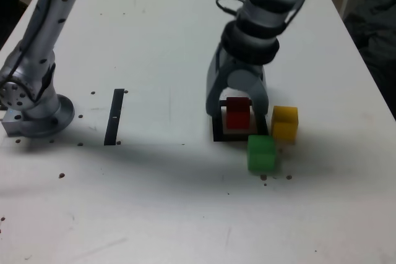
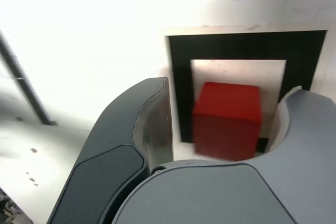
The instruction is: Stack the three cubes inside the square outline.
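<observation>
The red cube [image 1: 237, 113] sits on the white centre of the square outline [image 1: 218, 134]. My gripper [image 1: 237, 109] hangs over it, open, with one jaw on each side of the cube. In the wrist view the red cube [image 2: 227, 119] rests inside the black frame of the square outline [image 2: 181, 77], and the gripper [image 2: 228, 90] straddles it; a gap shows between one finger [image 2: 142, 114] and the cube. The yellow cube [image 1: 284, 123] stands just to the exterior view's right of the outline. The green cube [image 1: 261, 153] lies in front of the outline, close to the yellow one.
A straight black strip [image 1: 115, 115] lies on the white table [image 1: 173, 41] toward the exterior view's left. The arm's base [image 1: 37, 112] stands at the left edge. Small dark specks dot the table near the base and the front.
</observation>
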{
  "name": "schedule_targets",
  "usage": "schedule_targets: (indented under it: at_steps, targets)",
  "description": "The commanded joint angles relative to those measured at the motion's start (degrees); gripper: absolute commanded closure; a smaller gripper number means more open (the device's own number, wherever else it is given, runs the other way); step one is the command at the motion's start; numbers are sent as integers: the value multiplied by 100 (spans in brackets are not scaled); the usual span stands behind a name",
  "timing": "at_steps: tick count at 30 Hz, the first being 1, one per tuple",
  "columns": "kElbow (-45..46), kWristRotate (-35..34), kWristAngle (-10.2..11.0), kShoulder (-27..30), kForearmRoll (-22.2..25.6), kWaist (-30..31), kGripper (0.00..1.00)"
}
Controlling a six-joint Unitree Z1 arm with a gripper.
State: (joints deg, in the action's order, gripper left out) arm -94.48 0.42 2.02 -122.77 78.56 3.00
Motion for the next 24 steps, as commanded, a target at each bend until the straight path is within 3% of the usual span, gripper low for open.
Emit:
schedule_targets:
  at_steps: [1, 5, 8, 24]
  targets:
    - [-110, -29, 149, 158, 190, 11, 1]
    - [-488, 44, 420, 234, 546, 17, 0]
    - [-835, 174, 492, 161, 696, 17, 0]
    - [-2517, 433, 334, -725, 1245, 215, 1]
